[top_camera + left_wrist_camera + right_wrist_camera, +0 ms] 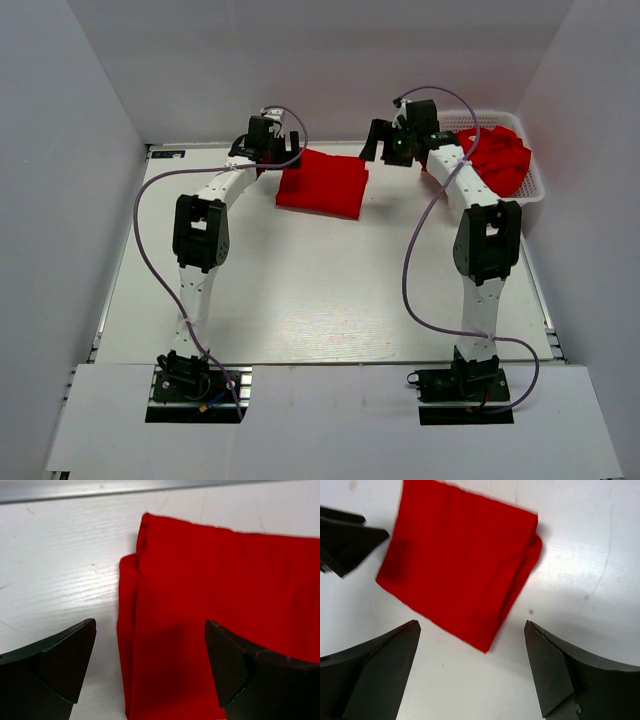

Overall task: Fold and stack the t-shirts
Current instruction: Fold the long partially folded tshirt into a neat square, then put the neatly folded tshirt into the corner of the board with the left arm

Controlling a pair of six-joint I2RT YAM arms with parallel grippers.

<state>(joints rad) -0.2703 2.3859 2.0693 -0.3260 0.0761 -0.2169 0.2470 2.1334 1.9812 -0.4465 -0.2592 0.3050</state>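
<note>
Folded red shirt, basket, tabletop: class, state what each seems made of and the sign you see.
Folded red shirt: soft matte fabric, likely knit; creased, layered edges. Basket: white, apparently plastic; rigid lattice wall. Tabletop: white, faintly grained board, perhaps painted wood or laminate; scuffed.

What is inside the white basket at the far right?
Crumpled red t-shirt fabric fills the basket; how many shirts cannot be told. The right arm covers its left part, and the fabric hides the bottom.
</note>
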